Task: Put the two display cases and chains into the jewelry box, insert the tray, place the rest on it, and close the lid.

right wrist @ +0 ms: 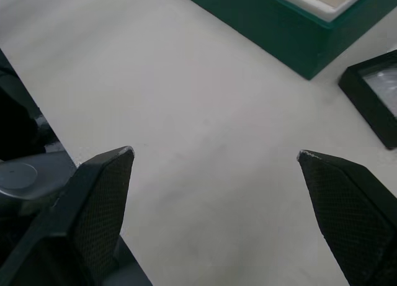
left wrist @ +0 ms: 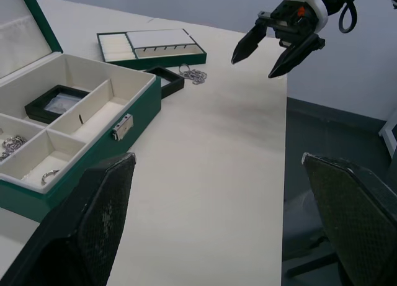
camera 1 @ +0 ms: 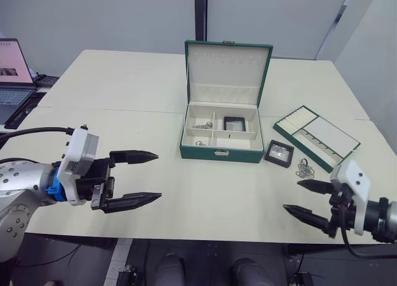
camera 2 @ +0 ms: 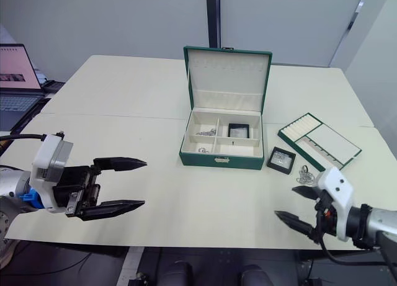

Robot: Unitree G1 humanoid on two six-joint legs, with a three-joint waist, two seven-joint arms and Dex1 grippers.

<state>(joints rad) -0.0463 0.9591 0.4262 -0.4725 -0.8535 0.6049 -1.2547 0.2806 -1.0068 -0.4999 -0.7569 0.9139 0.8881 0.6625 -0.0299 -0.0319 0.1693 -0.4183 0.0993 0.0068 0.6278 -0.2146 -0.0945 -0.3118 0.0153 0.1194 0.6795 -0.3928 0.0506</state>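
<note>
You're hovering both the left gripper (camera 1: pixel 139 177) and right gripper (camera 1: pixel 305 200) spread, empty; the second display case (camera 1: pixel 278 152) ahead of your right fingertips risks skidding into the ring bunch (camera 1: pixel 304 169).

Pale room, cream tables — plain and evenly lit.
Two cream rectangular tabletops (camera 1: pixel 124 81) meet along a seam, before light grey wall panels (camera 1: pixel 93 16) split by a dark vertical strip (camera 1: pixel 200 13); an open laptop (camera 1: pixel 13 72) sits at the left — grey floor (left wrist: pixel 322 121) beyond the table edge.
</note>
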